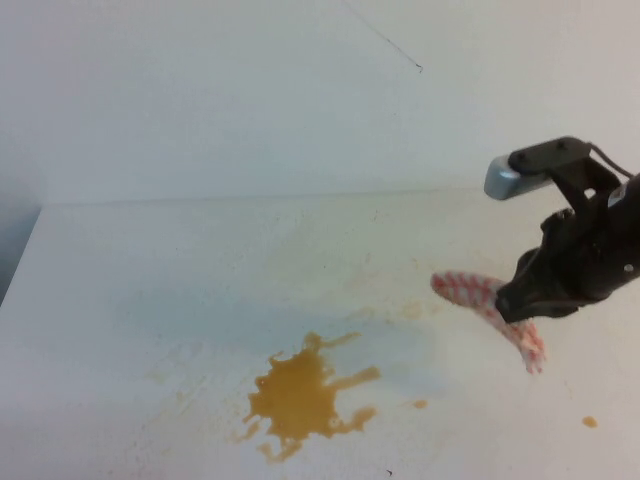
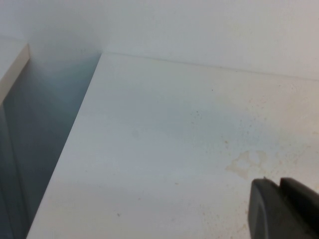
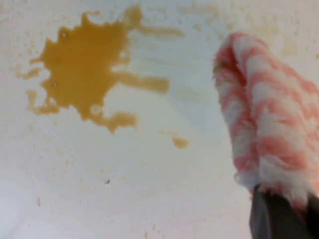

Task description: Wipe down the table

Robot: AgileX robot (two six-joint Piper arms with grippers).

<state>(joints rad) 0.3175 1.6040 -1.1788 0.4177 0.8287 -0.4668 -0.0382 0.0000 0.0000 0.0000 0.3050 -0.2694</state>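
An orange-brown spill [image 1: 305, 395] with splashed arms lies on the white table [image 1: 150, 280] near its front middle. It also shows in the right wrist view as the spill [image 3: 84, 74]. My right gripper [image 1: 515, 305] hovers at the right of the table, shut on a red-and-white striped cloth [image 1: 470, 292]. The cloth [image 3: 269, 129] sticks out beyond the right gripper [image 3: 284, 199] toward the spill and stays apart from it. My left gripper [image 2: 281, 186] appears only in its own wrist view, fingers together and empty, over the table's left part.
Small orange drops lie beside the spill [image 1: 420, 404] and near the front right [image 1: 590, 421]. Faint smears mark the table behind the spill. A pale dried ring [image 2: 247, 163] sits near the left gripper. The table's left edge [image 2: 65, 149] drops away; a white wall stands behind.
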